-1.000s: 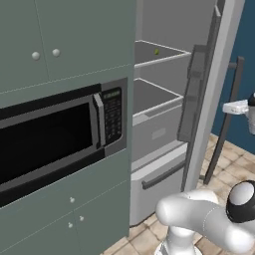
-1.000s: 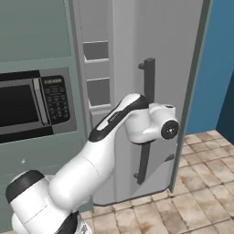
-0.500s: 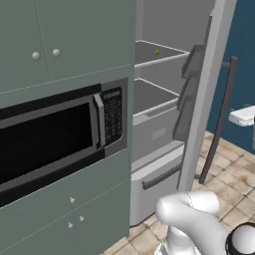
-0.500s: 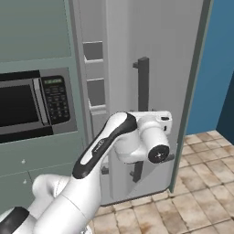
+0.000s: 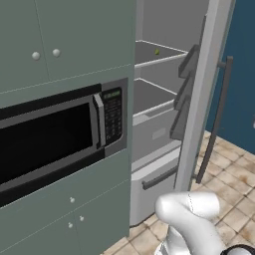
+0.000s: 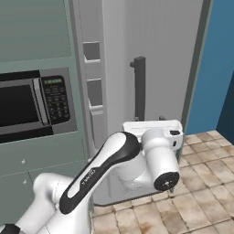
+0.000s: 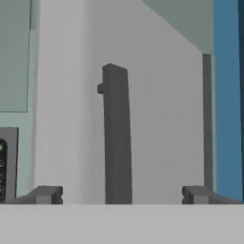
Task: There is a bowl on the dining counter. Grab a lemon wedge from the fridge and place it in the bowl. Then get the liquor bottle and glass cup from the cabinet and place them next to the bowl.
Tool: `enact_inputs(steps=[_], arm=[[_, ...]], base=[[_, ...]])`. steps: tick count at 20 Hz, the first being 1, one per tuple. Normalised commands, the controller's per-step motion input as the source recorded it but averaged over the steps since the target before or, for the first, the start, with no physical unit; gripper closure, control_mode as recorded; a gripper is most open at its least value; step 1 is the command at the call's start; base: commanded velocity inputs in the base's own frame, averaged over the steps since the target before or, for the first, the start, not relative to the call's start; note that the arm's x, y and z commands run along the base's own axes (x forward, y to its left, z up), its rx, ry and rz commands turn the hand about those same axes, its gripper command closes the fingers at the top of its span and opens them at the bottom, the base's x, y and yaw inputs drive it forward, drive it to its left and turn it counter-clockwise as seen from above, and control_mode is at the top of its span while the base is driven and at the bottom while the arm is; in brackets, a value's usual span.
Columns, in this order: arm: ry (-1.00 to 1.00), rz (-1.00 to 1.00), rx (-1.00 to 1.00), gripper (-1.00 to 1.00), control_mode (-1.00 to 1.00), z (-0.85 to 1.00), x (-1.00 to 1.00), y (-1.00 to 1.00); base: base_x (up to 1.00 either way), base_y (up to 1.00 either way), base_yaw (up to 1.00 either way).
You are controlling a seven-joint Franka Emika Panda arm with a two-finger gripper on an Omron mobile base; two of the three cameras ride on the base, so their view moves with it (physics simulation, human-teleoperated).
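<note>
Everything I see is lit evenly and softly with no single lamp direction and no glare, the flat brightness of a rendering. The only real shading sits inside the open fridge (image 5: pixel 164 89), where the shelves at upper centre of my left base view grade to darker grey, and the microwave (image 5: pixel 55 134) window at left is near black. My hand view is soft and blocky, its handle (image 7: pixel 116 138) edges blurred; both base views are sharper, without bending at the edges.

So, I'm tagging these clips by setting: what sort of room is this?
A kitchen, rendered: a tall light-grey steel fridge with its door open, a built-in black microwave, and muted grey-green cabinets around it.
</note>
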Motion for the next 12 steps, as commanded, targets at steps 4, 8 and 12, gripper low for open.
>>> enact_inputs(steps=[4, 8, 12], arm=[[-0.06, 0.0, -0.03, -1.0, -1.0, 0.41, -1.0, 0.53], [0.0, 0.0, -0.15, -1.0, -1.0, 0.42, -0.96, 0.98], [0.07, 0.0, -0.23, -1.0, -1.0, 0.35, -0.39, 1.0]], base=[[0.0, 0.0, 0.0], [0.0, 0.0, 0.0], [0.0, 0.0, 0.0]])
